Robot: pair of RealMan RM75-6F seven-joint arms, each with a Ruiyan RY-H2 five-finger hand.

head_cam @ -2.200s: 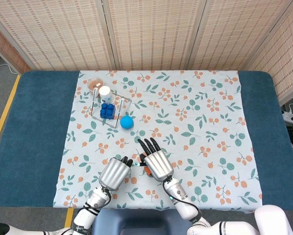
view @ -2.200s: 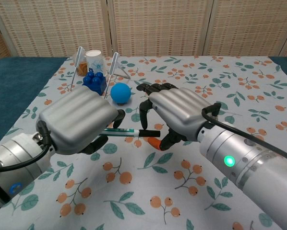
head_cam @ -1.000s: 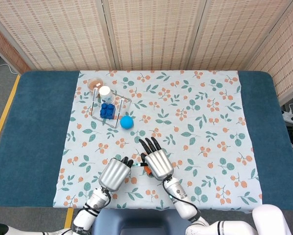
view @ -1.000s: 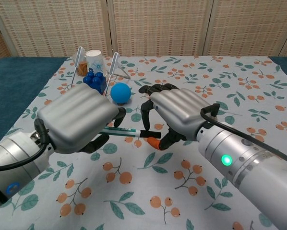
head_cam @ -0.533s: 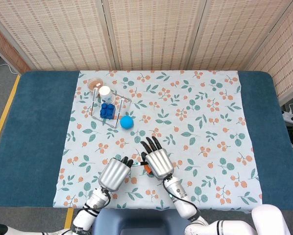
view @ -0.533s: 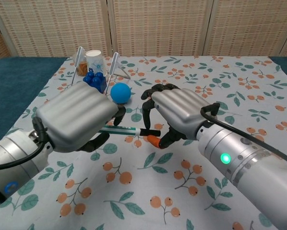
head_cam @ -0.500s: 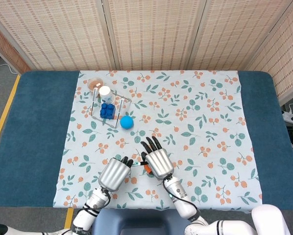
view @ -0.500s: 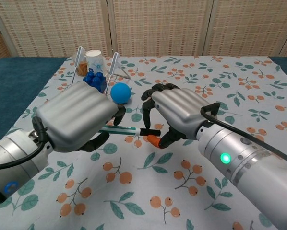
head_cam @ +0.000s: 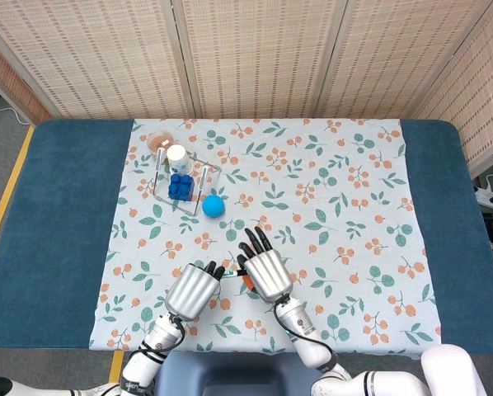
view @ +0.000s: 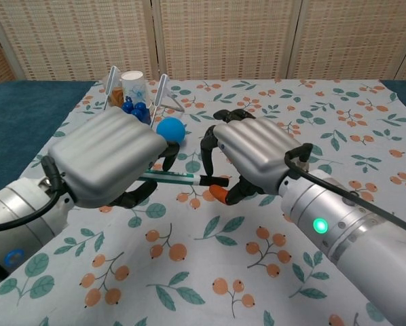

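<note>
— What have the fingers got?

— My left hand [view: 104, 163] is curled around a green pen [view: 169, 177], holding it level above the floral cloth [view: 271, 272]. My right hand [view: 254, 157] pinches the pen's black end, with an orange tip on its thumb.

— And around them?

— A blue ball [view: 170, 130] sits just behind my hands, beside a wire rack [head_cam: 180, 183] with a white cup [head_cam: 177, 154] and blue blocks [head_cam: 179, 186].

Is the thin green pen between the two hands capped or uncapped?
Cannot tell: the thin green pen ends in a black tip at the right hand.
</note>
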